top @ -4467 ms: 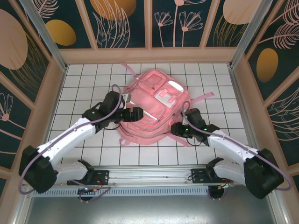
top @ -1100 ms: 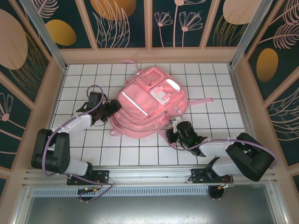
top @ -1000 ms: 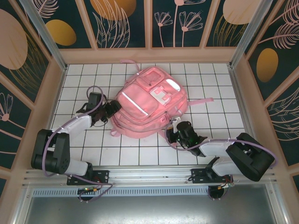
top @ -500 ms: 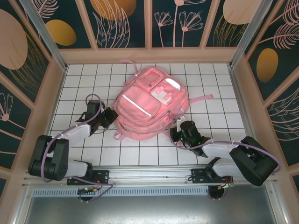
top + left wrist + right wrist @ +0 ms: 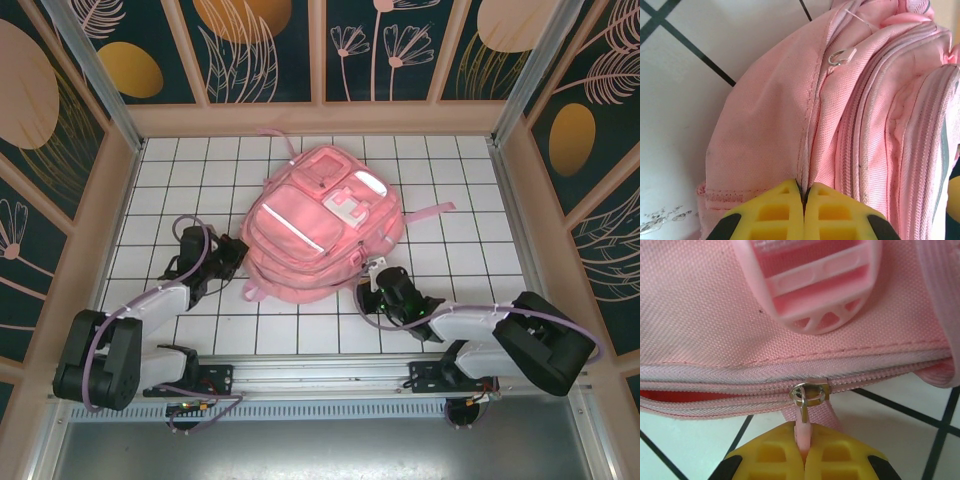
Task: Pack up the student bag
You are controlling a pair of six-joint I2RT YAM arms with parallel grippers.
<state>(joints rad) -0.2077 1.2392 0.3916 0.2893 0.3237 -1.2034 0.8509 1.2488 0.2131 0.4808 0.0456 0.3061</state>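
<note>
I read the left gripper [image 5: 236, 254] closed at the bag's [image 5: 310, 235] 8 o'clock. At 5 o'clock, the right gripper [image 5: 804, 445] clamps the zip pull [image 5: 801, 431].

The zipper pull [image 5: 802, 436] runs out of sight inside the right gripper [image 5: 804, 457], perhaps pinched

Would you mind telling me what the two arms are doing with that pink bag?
Both grippers grip the bag on the table. The left gripper is shut on a seam at its left edge, apparently steadying it. The right gripper is shut on the zipper pull at the near right; the zipper gapes on one side of the slider.
</note>
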